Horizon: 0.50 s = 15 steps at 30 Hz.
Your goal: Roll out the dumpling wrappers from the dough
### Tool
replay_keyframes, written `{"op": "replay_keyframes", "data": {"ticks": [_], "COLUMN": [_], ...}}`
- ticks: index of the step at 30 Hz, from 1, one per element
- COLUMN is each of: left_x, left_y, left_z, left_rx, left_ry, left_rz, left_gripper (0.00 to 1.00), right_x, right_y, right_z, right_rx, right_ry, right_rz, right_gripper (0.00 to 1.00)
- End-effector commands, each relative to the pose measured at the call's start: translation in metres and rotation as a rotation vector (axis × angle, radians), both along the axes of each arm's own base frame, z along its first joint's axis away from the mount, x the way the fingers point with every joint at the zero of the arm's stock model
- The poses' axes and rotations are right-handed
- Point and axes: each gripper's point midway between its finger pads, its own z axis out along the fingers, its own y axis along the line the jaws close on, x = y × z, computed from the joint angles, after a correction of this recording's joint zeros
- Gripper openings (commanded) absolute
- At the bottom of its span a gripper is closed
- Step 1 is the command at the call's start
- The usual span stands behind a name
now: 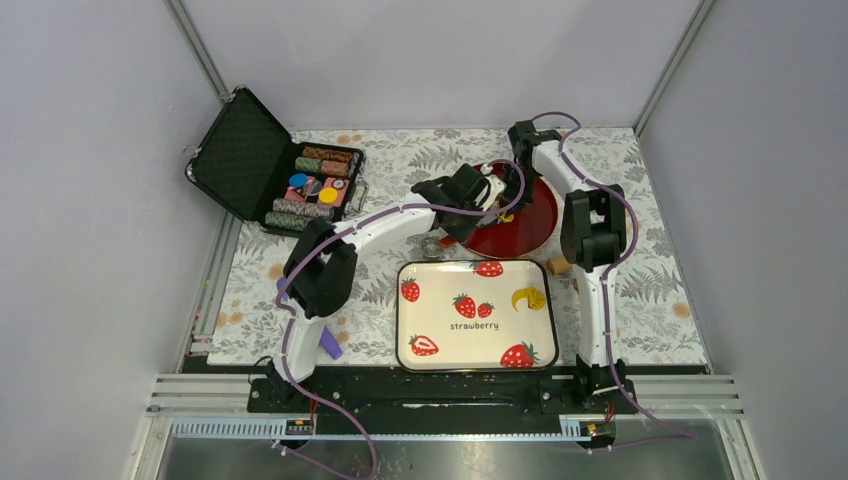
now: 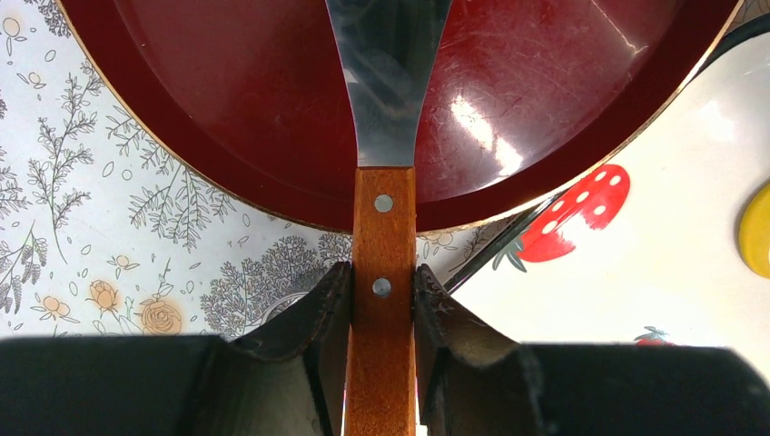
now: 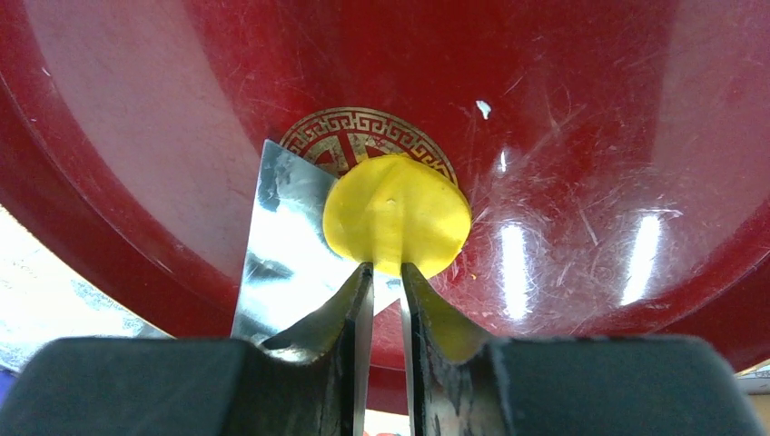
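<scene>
Arms meet over the round, glossy dark-red plate (image 1: 535, 215): the left arm (image 1: 385, 222) stretches in from the side and the right arm (image 1: 590, 225) folds back from beyond it. Over the plate, the left fingers (image 2: 318, 318) clamp the wooden handle of a steel-bladed spatula (image 2: 386, 82). Nearly together, the right fingers (image 3: 340, 313) are at the edge of the thin round yellow dumpling wrapper (image 3: 397, 213) above the plate's gold emblem (image 3: 363, 127), beside the blade. Near the plate, the yellow dough crescent (image 1: 527, 297) lies on a white strawberry-print tray (image 1: 435, 315).

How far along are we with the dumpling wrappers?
Done: one round dumpling wrapper is shaped. Now: it lies on the red plate under the right gripper, beside the spatula the left gripper holds. Left: a dough crescent lies on the strawberry tray.
</scene>
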Motion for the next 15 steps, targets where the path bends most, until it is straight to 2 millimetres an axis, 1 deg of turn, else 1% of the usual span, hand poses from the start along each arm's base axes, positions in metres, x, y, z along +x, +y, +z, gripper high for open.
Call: {"op": "replay_keyframes", "data": {"ticks": [1,6,11,15], "left_x": [0.013,0.01,0.006,0.001], "left_y": [-0.001,0.005,0.012,0.021], "left_z": [0.053,0.063,0.069,0.072], "left_rx": [-0.064,-0.056,-0.04,-0.025], "left_ry": [-0.102,-0.113,-0.114,-0.115], "left_rz": [0.035,0.037,0.037,0.043], "left_gripper": [0.0,0.0,0.0,0.0], "right_x": [0.002,0.002,0.001,0.001], "right_y": [-0.002,-0.001,-0.001,0.001], "right_z": [0.001,-0.001,-0.001,0.006], "right_rx": [-0.044,-0.043,-0.044,-0.031], "right_ry": [-0.001,0.003,0.01,0.006], "right_rz": [0.024,0.029,0.034,0.041], "right_gripper": [0.25,0.25,0.26,0.28]}}
